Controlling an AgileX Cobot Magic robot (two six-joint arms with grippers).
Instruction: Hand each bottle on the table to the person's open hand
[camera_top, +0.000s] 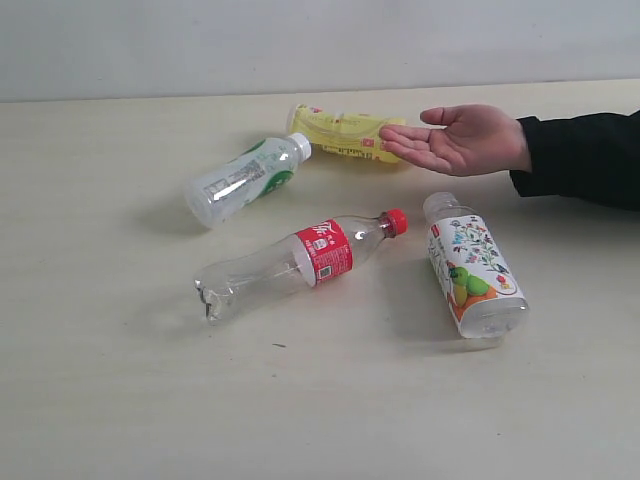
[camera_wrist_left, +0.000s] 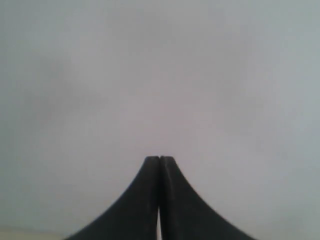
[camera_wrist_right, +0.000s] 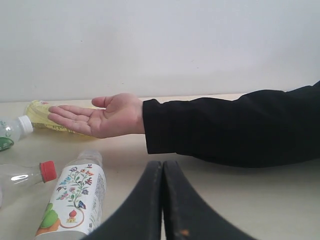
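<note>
Choosing a first bottle is the step in hand: all four lie on their sides on the table (camera_top: 120, 400), and neither arm shows in the exterior view. Reading that view from its left, the green-label bottle (camera_top: 245, 180) lies well to the left of the person's open hand (camera_top: 465, 140), white cap pointing toward it. The red-label bottle (camera_top: 300, 262) lies left of the hand and nearer the camera. The yellow bottle (camera_top: 345, 133) sits at the hand's fingertips, which overlap it in view (touching or not, I cannot tell). The floral bottle (camera_top: 473, 268) lies right in front of the hand on the camera's side, cap toward it.

The left gripper (camera_wrist_left: 159, 159) has its jaws pressed together on nothing and faces only a blank pale surface. The right gripper (camera_wrist_right: 163, 165) is likewise closed and empty, with the hand ahead of it and the floral bottle closer to it than the hand is.

By my judgement the left arm is better placed, and the green-label bottle is the natural start. The jaws must part first, then straddle the body across its width with both fingers meeting it together, since a round bottle lying down will likely roll if nudged on one side. Lay it in the upturned palm and release only once it rests there.
</note>
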